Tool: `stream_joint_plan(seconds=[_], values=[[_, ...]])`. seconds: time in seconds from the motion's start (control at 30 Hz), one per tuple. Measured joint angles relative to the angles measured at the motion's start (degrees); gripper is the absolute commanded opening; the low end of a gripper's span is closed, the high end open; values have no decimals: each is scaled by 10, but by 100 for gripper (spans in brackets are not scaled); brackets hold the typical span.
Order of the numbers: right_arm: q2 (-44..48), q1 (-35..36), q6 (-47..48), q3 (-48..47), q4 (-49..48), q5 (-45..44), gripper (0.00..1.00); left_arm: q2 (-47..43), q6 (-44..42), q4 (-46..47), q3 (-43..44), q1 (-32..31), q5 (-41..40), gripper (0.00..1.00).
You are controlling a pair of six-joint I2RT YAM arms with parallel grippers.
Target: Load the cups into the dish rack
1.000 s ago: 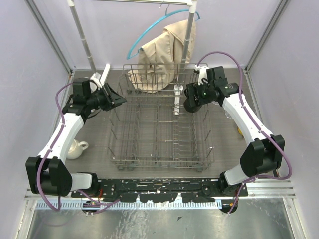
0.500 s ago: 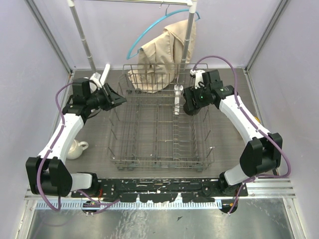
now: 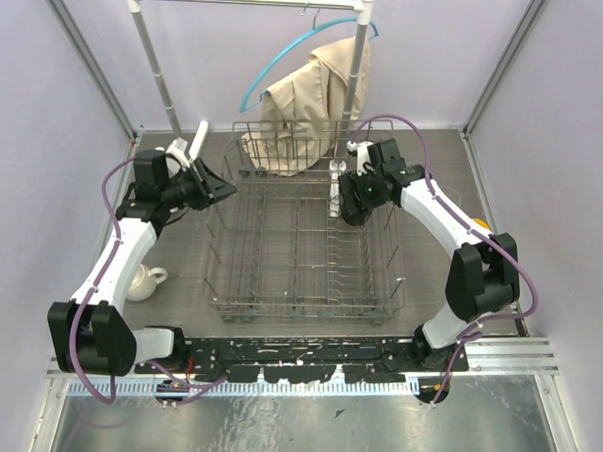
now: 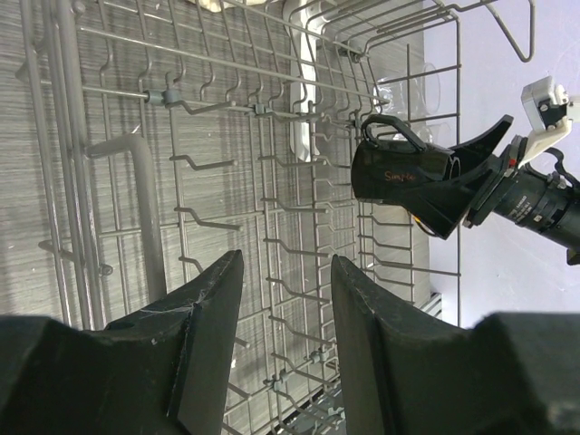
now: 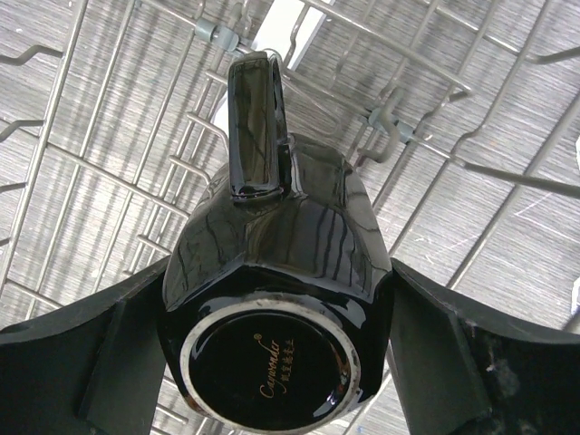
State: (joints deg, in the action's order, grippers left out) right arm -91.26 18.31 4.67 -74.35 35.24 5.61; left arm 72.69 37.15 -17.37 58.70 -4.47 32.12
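Note:
My right gripper [image 3: 352, 201] is shut on the black mug [image 5: 272, 299] and holds it base toward the wrist camera, handle up, above the right half of the dish rack [image 3: 283, 303]. From the left wrist, the black mug [image 4: 403, 172] hangs over the rack's far tines. At the rack's left edge my left gripper [image 3: 222, 188] stands open and empty, its jaws over the wires [image 4: 181, 100]. The white mug [image 3: 141, 280] sits on the table left of the rack. Clear glass tumblers [image 4: 412, 91] show beyond the rack's right side. A yellow mug [image 3: 479, 224] peeks out by the right arm.
A clothes rail [image 3: 155, 66] with a beige garment [image 3: 306, 104] on a blue hanger stands behind the rack. A white foot of the rail lies under the rack's back right part. Purple walls close in on both sides.
The right arm has lowered the black mug over the rack's right half. The left arm has hardly moved and stays open.

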Motion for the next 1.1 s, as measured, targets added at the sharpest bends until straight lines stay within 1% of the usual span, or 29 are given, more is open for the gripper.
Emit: stream_joint_plan(seconds=[0.33, 0.4, 0.43, 0.47, 0.5, 0.53, 0.57, 0.67, 0.83, 0.93, 1.0, 1.07, 1.1], values=[[-38, 14, 11, 0, -15, -11, 4, -4, -2, 5, -5, 3, 2, 53], [-38, 14, 12, 0, -16, -14, 5, -5, -5, 5, -5, 4, 2, 54], [-38, 14, 12, 0, -17, -15, 8, -5, -5, 5, -5, 5, 2, 55], [-39, 14, 12, 0, -18, -16, 16, -6, -5, 5, -5, 6, 3, 55], [-40, 15, 13, 0, -19, -17, 26, -6, -5, 5, -5, 7, 4, 55], [-40, 15, 13, 0, -20, -17, 38, -6, -5, 5, -5, 8, 4, 55], [-40, 15, 13, 0, -20, -18, 48, -7, -5, 5, -5, 9, 4, 55], [-40, 15, 13, 0, -21, -18, 60, -7, -6, 5, -5, 13, 6, 56], [-40, 15, 12, 0, -21, -18, 72, -8, -5, 5, -5, 16, 10, 58], [-39, 15, 10, 0, -20, -18, 84, -9, -7, 4, -5, 18, 10, 58], [-36, 15, 10, 0, -18, -18, 89, -9, -8, 3, -5, 18, 10, 58], [-30, 15, 10, 0, -14, -20, 99, -9, -10, 0, -3, 18, 10, 58], [-26, 15, 10, 0, -13, -21, 100, -11, -11, -1, -3, 18, 10, 58]])
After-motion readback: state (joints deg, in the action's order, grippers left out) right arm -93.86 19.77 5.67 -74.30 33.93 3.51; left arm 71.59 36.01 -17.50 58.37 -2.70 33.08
